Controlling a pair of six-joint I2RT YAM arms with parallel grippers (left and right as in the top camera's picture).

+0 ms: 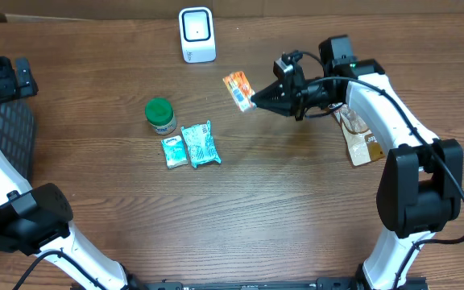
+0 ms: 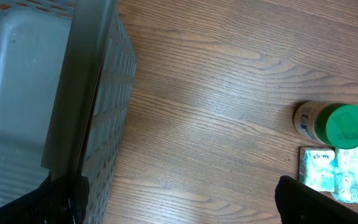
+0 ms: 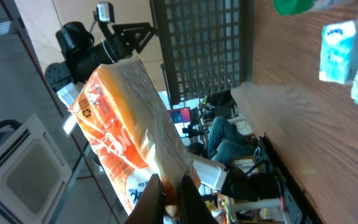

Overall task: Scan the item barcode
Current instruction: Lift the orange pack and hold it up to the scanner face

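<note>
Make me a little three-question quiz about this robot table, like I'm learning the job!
1. True or false: the right gripper is pinching the orange packet.
2. What colour is the lid of the jar? A red, B green, C yellow.
3. How many teal packets lie beside the jar?

Key: 1 true; 2 B; 3 two.
</note>
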